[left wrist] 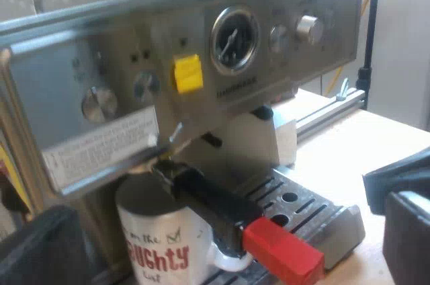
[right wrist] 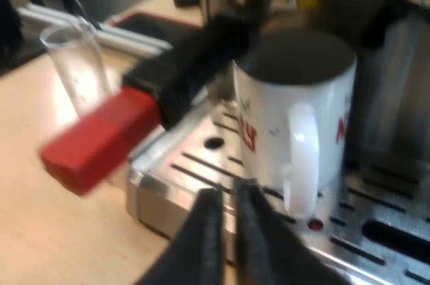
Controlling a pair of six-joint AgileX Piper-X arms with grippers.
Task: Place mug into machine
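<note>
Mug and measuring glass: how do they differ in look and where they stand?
The mug is white and opaque with red lettering; the measuring glass is clear. The mug has a handle, the measuring glass shows none. The mug stands on the drip tray, the measuring glass on the table. Both are upright.

Pale wooden table (right wrist: 47,231) bears espresso machine (left wrist: 201,63) and measuring glass (right wrist: 77,63)
</note>
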